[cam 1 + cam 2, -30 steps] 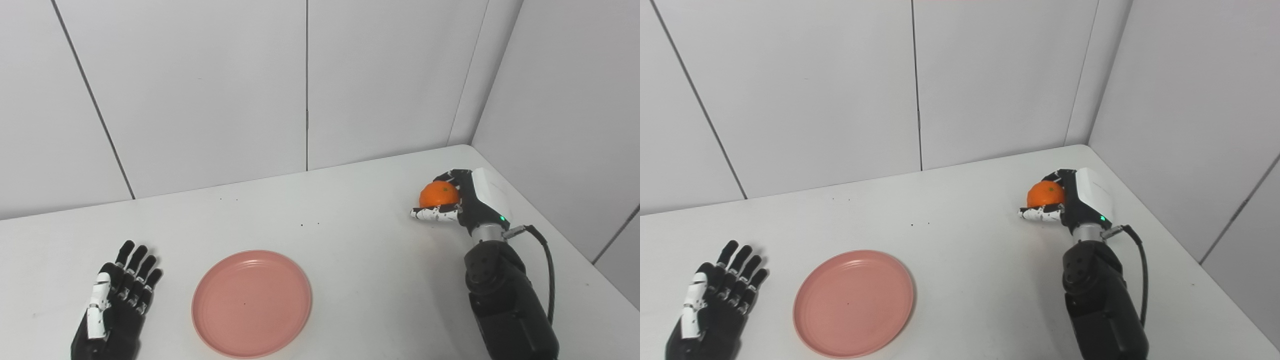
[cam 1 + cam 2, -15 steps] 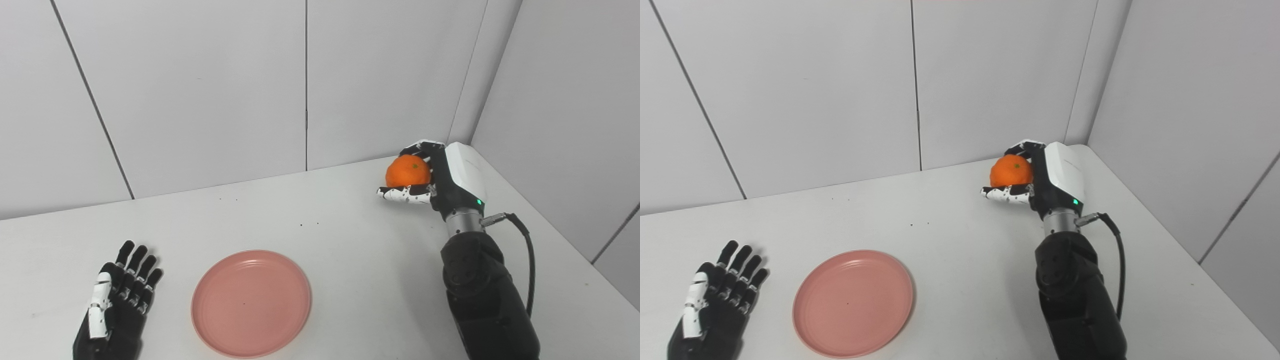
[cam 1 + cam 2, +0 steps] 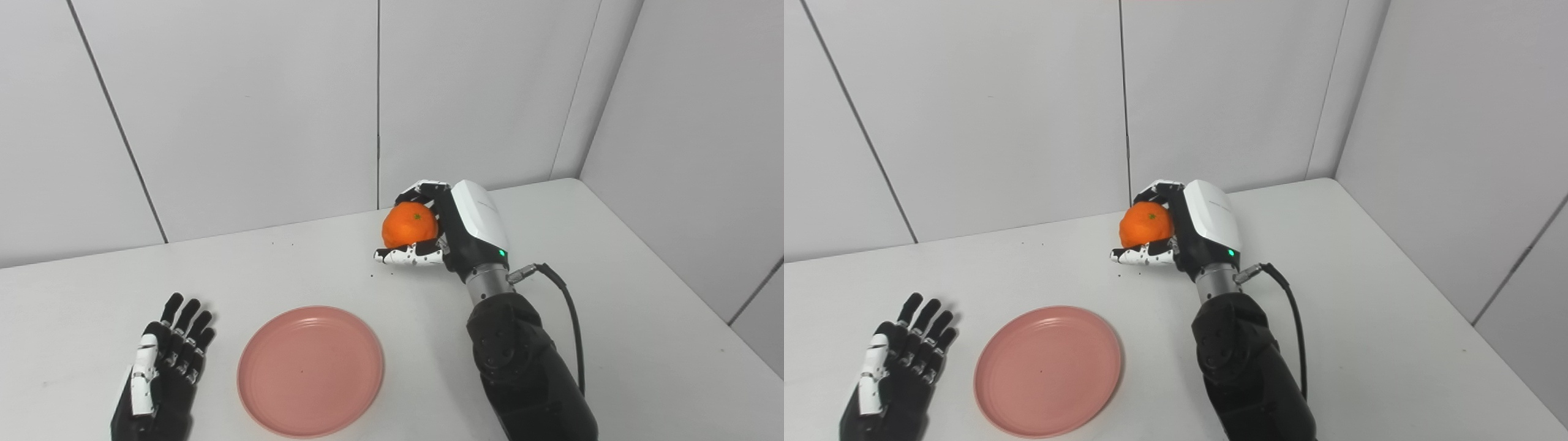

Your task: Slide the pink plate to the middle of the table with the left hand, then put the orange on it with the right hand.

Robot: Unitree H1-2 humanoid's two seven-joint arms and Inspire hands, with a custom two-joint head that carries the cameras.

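Currently right hand (image 3: 450,229) is wrapped around the orange (image 3: 410,224), holding it up off the table (image 3: 643,318), beyond the pink plate (image 3: 310,371) toward the back wall. Plate lies flat near the front edge, nothing on it. Left hand (image 3: 164,373) rests just left of plate, fingers spread, holding nothing.

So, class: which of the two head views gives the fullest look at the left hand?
Neither: the left hand shows about equally in both, fingers spread and holding nothing, with bare table to its left. Each view shows the same hand, but its wrist end is cut by the bottom edge.
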